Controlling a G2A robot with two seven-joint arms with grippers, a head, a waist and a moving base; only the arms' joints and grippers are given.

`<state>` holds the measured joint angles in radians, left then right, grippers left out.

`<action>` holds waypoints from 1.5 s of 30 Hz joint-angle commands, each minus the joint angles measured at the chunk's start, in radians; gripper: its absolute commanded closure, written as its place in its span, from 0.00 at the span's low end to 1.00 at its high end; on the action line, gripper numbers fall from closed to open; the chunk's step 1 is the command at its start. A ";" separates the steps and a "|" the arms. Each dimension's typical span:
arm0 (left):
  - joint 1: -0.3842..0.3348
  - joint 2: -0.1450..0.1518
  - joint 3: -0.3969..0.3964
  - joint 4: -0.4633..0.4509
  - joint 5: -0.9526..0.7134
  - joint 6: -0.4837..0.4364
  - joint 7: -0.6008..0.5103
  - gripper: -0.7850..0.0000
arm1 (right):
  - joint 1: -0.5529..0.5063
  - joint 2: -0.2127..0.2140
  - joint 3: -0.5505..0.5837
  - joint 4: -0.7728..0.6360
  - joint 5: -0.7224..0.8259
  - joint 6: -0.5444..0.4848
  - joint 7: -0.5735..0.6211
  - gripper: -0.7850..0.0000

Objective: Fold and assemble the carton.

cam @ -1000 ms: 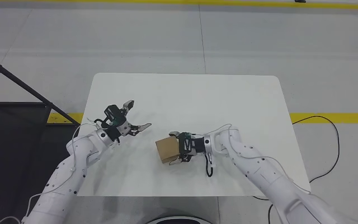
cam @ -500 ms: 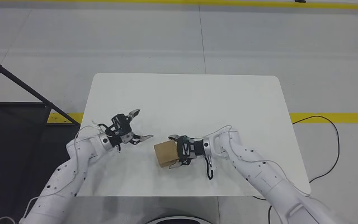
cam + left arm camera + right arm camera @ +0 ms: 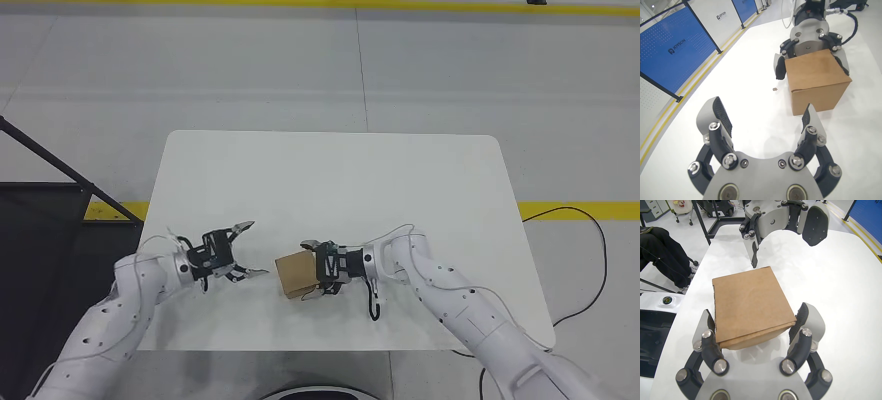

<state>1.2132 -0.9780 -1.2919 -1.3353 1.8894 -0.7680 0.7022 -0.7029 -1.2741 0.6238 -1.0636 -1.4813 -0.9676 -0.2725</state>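
A brown carton, closed up into a box, stands on the white table near the front edge. My right gripper stands open around it from the right, one pad beside each of two opposite sides. The top of the carton is flat, with a flap seam showing at the end towards the right gripper. My left gripper hovers open just left of the carton, fingers pointing at it. One left fingertip is very close to the carton's lower corner; I cannot tell if they touch.
A small brown crumb lies on the table beside the carton. A black cable loops off the right wrist near the front edge. The back and right of the table offer free room.
My left arm has swung down and in towards the carton, with its fingers still open. The right gripper and the carton have shifted slightly left.
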 commanded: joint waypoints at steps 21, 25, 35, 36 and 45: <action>-0.066 -0.030 0.096 0.050 -0.140 0.082 -0.105 0.00 | -0.007 0.000 0.013 -0.006 -0.032 -0.026 -0.010 0.00; -0.070 -0.031 0.101 0.049 -0.148 0.085 -0.109 0.00 | -0.008 -0.001 0.018 0.004 -0.028 -0.023 -0.007 0.00; -0.073 -0.027 0.099 0.047 -0.152 0.086 -0.100 0.00 | -0.015 -0.002 0.032 0.003 -0.018 -0.016 0.006 0.00; -0.074 -0.027 0.100 0.047 -0.151 0.085 -0.100 0.00 | -0.015 -0.002 0.033 0.001 -0.018 -0.017 0.005 0.00; -0.075 -0.025 0.102 0.046 -0.154 0.085 -0.099 0.00 | -0.016 -0.002 0.041 -0.001 -0.023 -0.019 0.005 0.28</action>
<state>1.1380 -1.0030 -1.1901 -1.2894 1.7367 -0.6832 0.6031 -0.7190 -1.2761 0.6631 -1.0654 -1.5048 -0.9869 -0.2678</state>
